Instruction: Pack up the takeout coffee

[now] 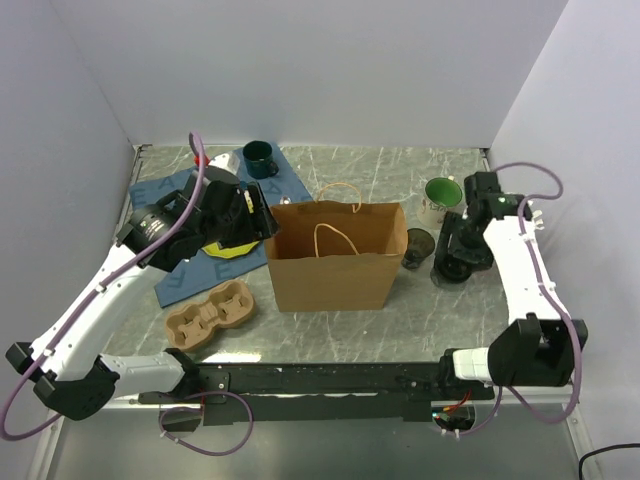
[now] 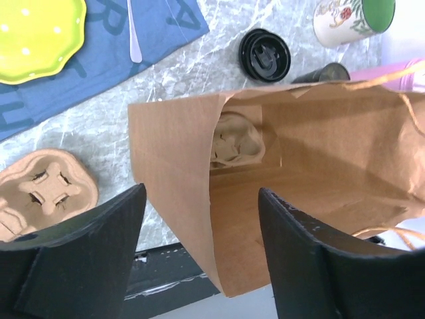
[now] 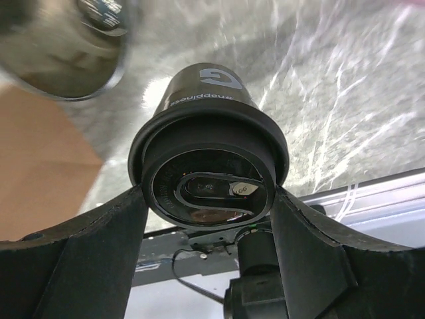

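Left pincer [image 2: 199, 194]: released, straddling paper bag [image 1: 335, 265] left rim | Right pincer [image 3: 209, 194]: clenched on coffee cup [image 3: 206, 100] lid [image 3: 212, 166], cup being lifted off desk [image 1: 330, 335] right of bag | Risk: lid-only hold may slip or pop; unheld bag could topple.

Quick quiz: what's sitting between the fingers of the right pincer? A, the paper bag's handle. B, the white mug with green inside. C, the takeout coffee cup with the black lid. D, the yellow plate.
C: the right wrist view shows the takeout coffee, its black lid on, filling the gap between the fingers of the right pincer.
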You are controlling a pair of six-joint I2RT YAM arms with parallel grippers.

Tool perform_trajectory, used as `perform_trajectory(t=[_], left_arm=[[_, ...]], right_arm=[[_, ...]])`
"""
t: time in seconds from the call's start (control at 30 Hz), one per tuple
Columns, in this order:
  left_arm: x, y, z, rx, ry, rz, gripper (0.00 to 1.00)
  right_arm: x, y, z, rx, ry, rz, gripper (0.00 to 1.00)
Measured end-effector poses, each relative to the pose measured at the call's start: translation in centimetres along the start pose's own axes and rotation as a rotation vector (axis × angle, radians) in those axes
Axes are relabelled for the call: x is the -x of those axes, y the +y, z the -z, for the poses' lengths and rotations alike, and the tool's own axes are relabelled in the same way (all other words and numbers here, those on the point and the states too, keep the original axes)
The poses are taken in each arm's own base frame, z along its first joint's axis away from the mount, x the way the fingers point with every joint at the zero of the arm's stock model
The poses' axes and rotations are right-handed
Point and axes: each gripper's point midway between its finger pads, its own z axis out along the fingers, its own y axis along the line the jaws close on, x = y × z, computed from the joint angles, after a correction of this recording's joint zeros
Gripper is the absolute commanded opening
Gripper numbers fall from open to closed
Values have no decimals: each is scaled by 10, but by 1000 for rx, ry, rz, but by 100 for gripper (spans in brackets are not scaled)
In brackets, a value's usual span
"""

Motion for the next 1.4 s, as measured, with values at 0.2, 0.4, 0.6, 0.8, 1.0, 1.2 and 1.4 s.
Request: perform_trajectory(t=[0.2,0.4,0.6,0.8,1.0,1.2,1.4], left_arm=[[4,0,-1,8,-15,9,63],[10,4,-17,58,-16,1,54],[27,5,-30,105,-43,-27,52],[45,0,-35,119,-70,-77,25],[36,-8,-37,63,-17,-127,13],[24,-16,-35,-11,27,-142,12],[18,-28,-27,-98,43,-162,11]], right_arm=[[42,13,78,75,-215,1,57],[74,52,190,245,-524,99,56],[61,88,294,508,-764,227,52],[13,97,303,637,-727,374,51],[-26,112,284,711,-620,549,50],[-46,131,271,726,-549,685,50],[-54,159,249,657,-498,823,51]])
